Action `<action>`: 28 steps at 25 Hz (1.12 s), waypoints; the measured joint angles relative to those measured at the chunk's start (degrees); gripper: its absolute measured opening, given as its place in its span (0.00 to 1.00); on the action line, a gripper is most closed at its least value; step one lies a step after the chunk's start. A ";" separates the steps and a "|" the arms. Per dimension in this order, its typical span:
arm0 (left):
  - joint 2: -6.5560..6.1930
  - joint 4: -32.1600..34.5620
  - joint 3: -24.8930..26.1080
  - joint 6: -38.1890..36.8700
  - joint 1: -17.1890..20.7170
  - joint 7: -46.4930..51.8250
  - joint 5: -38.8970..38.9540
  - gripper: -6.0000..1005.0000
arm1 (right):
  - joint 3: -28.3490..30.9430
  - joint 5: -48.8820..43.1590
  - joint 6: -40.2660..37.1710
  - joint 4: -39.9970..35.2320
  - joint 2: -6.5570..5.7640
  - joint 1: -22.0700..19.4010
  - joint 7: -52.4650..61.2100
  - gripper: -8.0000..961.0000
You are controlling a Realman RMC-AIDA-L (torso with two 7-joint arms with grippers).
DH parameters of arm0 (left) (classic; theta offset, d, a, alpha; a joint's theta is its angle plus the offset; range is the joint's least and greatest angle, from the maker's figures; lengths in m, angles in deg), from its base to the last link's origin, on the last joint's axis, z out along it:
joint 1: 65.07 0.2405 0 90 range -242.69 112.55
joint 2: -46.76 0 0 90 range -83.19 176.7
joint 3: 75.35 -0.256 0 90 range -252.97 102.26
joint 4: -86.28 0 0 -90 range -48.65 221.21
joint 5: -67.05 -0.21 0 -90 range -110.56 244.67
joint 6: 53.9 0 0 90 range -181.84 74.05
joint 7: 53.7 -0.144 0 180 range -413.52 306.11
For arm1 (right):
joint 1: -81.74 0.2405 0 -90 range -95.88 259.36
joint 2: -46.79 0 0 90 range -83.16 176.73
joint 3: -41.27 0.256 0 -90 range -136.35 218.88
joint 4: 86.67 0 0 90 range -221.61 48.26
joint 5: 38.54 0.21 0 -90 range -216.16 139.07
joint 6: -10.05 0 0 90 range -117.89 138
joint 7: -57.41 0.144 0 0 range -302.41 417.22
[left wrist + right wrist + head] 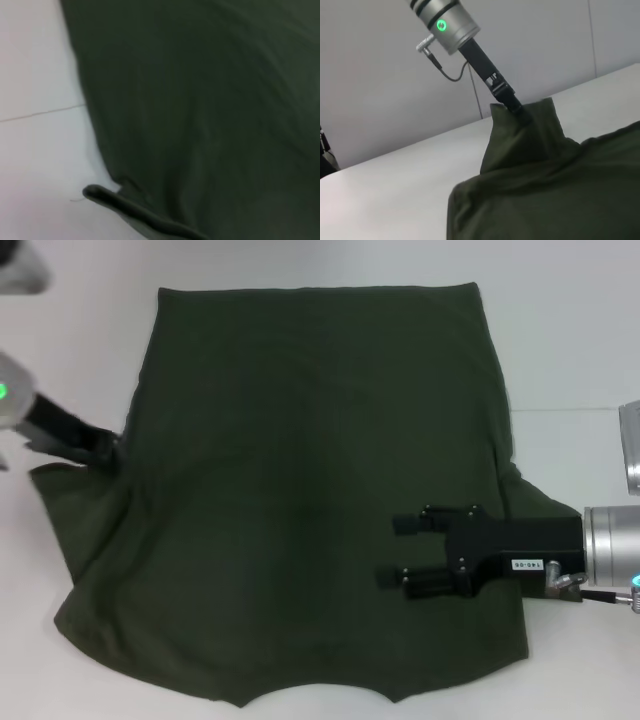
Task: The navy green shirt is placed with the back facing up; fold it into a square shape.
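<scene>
Count, this moment:
- One navy green shirt [300, 490], spread over the white worktop [560, 330], reaching near its front edge.
- Two grippers: left gripper [100, 448] at the shirt's left edge, right gripper [400, 550] above the shirt's right part.
- One worktop.

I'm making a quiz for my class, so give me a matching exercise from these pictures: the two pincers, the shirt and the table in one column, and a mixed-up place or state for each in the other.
Things:
1. left pincer
2. right pincer
3. shirt
4. table

Places or states:
A. white and bare around the cloth
B. open, over the shirt's right side
C. spread out, dark green, neckline nearest the robot
D. shut on the raised left sleeve

Pairs: 1-D, 2-B, 3-C, 4-A
</scene>
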 joint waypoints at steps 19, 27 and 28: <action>5.84 -10.22 -18.02 3.96 -14.74 11.07 -0.04 0.12 | -0.02 -0.01 1.63 -0.15 0.36 -1.19 -0.67 0.95; 10.61 -9.68 -23.64 9.36 -13.76 13.42 -0.01 0.21 | -0.03 -0.02 1.76 0.08 0.25 -1.39 -0.20 0.95; 10.79 -8.29 -23.17 9.41 -13.13 13.20 0.20 0.24 | 0.07 -0.01 1.76 0.13 0.19 -1.43 -0.14 0.95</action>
